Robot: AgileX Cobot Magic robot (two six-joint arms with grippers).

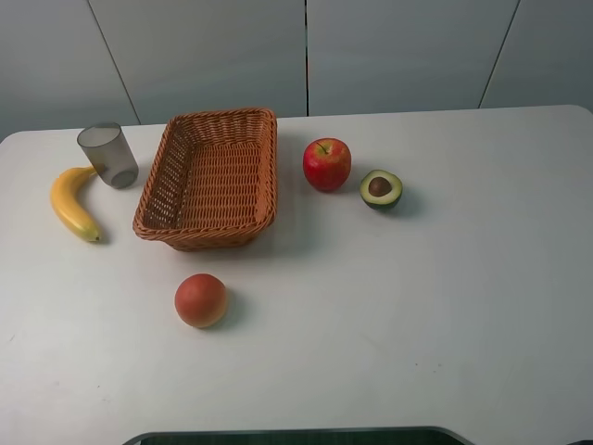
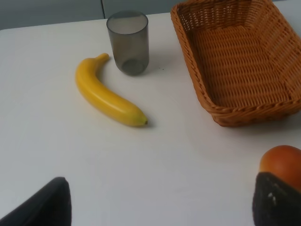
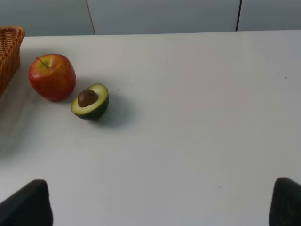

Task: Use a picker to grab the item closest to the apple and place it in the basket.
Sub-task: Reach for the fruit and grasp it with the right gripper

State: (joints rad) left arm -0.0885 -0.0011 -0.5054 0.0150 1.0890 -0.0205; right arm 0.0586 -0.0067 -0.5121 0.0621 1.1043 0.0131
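**Q:** On the white table point(image 1: 463, 306), where was the avocado half point(image 1: 381, 188)?

**A:** I saw it at four o'clock from the apple point(image 1: 326, 164), just beside it, cut face up with the pit showing. The wicker basket point(image 1: 275, 158) lay at nine o'clock from the apple.

**Q:** And the jaws?

**A:** The left gripper point(image 2: 162, 200) stood wide, holding nothing, with an orange-red round fruit point(image 2: 282, 165) behind one finger. The right gripper point(image 3: 157, 201) was equally wide and holding nothing, well apart from the avocado half.
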